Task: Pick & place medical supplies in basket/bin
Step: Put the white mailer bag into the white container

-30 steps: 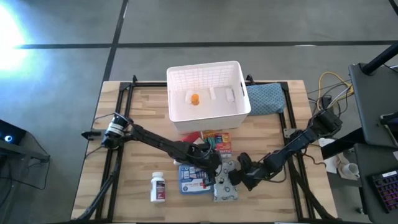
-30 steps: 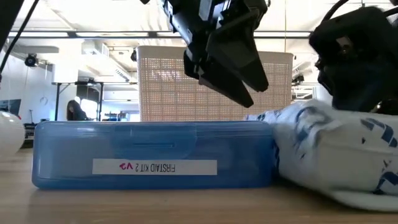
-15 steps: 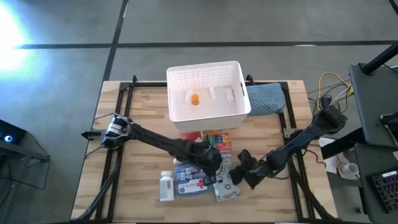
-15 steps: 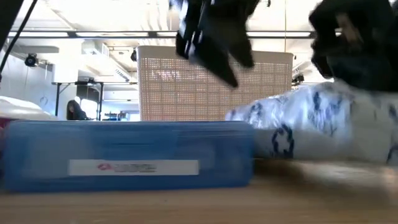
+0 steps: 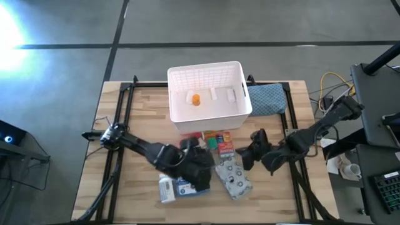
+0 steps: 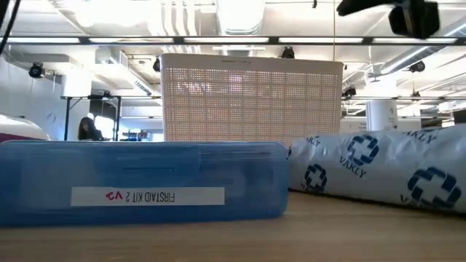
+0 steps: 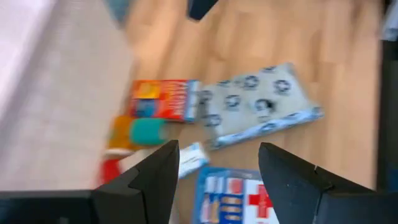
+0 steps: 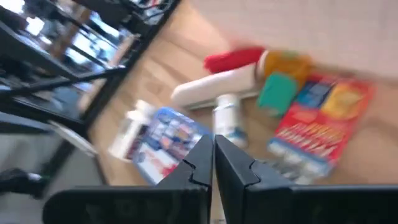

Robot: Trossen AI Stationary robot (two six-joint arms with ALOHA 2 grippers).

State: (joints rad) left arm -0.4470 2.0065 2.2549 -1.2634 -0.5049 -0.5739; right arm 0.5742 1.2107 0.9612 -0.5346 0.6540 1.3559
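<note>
The white basket [image 5: 209, 97] stands at the table's far middle with an orange vial [image 5: 196, 100] on its floor. In front of it lie red and green boxes [image 5: 219, 142], a grey patterned packet [image 5: 232, 176] flat on the wood, a blue first-aid case [image 6: 145, 191] and a white pill bottle [image 5: 166, 189] on its side. My left gripper [image 7: 214, 168] hovers open above the case, nothing between its fingers. My right gripper [image 8: 213, 158] hovers shut and empty to the right of the boxes, above the table.
A blue-grey folded cloth [image 5: 267, 100] lies right of the basket. A white tube with a red end [image 8: 217, 84] and a small white bottle [image 8: 227, 121] lie near the boxes. Bare wood shows along the table's left side and near right corner.
Both grippers have risen off the supplies; my right gripper has also moved a little toward the table's far side. The grey packet has slid toward the far right and turned, and now lies flat. The blue case has slid left, and the pill bottle has shifted.
</note>
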